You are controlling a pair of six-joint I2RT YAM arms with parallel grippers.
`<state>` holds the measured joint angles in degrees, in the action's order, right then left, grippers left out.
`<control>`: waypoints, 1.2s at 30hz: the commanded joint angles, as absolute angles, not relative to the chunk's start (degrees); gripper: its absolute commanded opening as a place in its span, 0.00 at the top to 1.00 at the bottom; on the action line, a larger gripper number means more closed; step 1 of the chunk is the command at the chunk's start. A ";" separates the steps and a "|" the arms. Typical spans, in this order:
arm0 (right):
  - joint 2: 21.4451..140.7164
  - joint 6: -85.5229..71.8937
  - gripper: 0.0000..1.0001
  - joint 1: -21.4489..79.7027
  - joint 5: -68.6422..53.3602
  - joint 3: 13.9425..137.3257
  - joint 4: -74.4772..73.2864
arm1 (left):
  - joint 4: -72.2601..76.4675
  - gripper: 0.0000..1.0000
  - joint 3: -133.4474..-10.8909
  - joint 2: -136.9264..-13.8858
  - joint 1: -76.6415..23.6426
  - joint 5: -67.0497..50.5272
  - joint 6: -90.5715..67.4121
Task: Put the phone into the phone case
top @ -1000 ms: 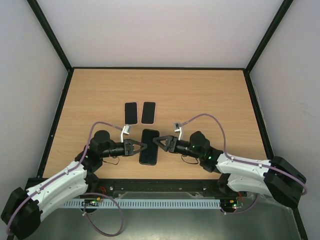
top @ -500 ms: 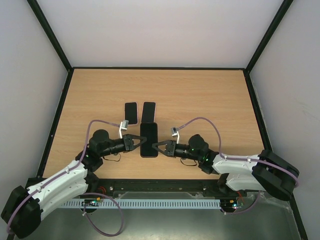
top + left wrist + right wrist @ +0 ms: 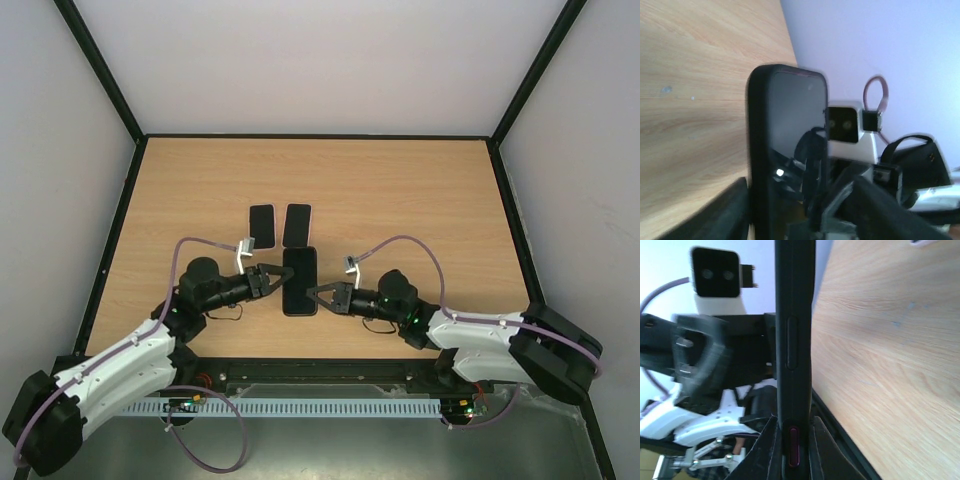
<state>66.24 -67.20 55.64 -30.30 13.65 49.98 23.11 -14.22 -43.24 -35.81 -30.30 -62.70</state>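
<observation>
Left gripper [image 3: 275, 281]: standing spread on either side of the phone's [image 3: 299, 280] left long edge; blurring badly in the left wrist view, one finger [image 3: 712, 215] showing only as a dark smear at lower left, so contact with the phone cannot be told.
Black slab [image 3: 261, 225]: lying flat on the table [image 3: 420, 200] beyond the left gripper; too small to tell phone from case.
Phone, place: sitting between the two grippers over the near middle of the table, long axis running away from the arm bases; lifted or resting cannot be told from above.
Phone, cut off: losing its lower end at the frame edge in the left wrist view [image 3: 785, 150]; running out of frame at both ends in the right wrist view [image 3: 794, 340].
Phone, look: showing dark glossy glass inside a thick matte black rim with rounded corners; carrying a thin reddish line under the top rim; mirroring gripper parts in the glass; edge-on, showing one long slim button and a small magenta one beside the fingers.
Pale-rimmed slab [image 3: 297, 223]: lying just right of the black slab, its near end meeting the phone's far end from above; touching or only overlapping cannot be told.
Right gripper [image 3: 314, 294]: pinching the phone's right edge toward its near end, fingers [image 3: 765, 450] pressing on both faces.
</observation>
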 commanded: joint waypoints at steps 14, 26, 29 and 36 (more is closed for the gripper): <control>69.88 -52.22 0.98 37.41 -29.24 20.56 29.74 | -6.12 0.00 -23.54 -37.29 -35.49 -12.35 -50.39; 87.36 -50.71 0.98 26.91 -36.25 32.21 30.14 | -11.45 0.00 -24.20 -33.75 -35.24 -8.99 -48.21; 90.92 -50.85 0.98 26.06 -36.81 34.86 30.09 | -11.94 0.00 -24.08 -33.09 -35.20 -8.65 -48.08; 97.49 -51.92 0.97 24.15 -38.41 37.88 31.14 | -12.98 0.00 -23.95 -31.60 -35.12 -8.37 -48.08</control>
